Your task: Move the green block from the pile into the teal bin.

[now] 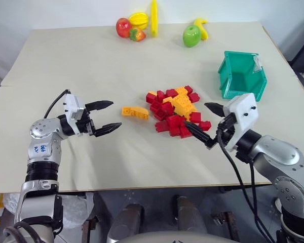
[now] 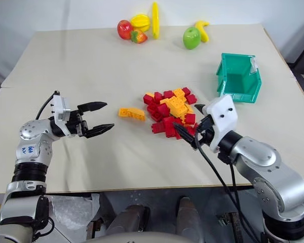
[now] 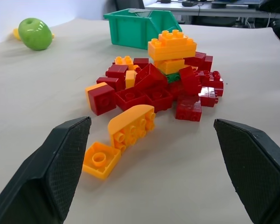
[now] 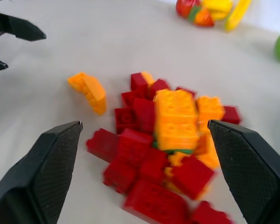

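The pile (image 1: 175,111) of red and yellow-orange bricks lies mid-table. The green block (image 3: 173,77) shows only as a thin green edge under the tall orange stack; it is also a sliver (image 4: 175,150) in the right wrist view. The teal bin (image 1: 243,91) stands behind and to the right of the pile, with nothing inside. My left gripper (image 1: 114,115) hovers open to the left of the pile, pointing at it. My right gripper (image 1: 196,115) is open at the pile's right front edge, its lower finger over the red bricks. Neither holds anything.
Two loose orange bricks (image 1: 135,112) lie between my left gripper and the pile. Toy fruit (image 1: 137,26), a green apple (image 1: 191,35) and a banana (image 1: 201,28) sit along the table's far edge. Bare tabletop (image 1: 81,66) spreads to the left.
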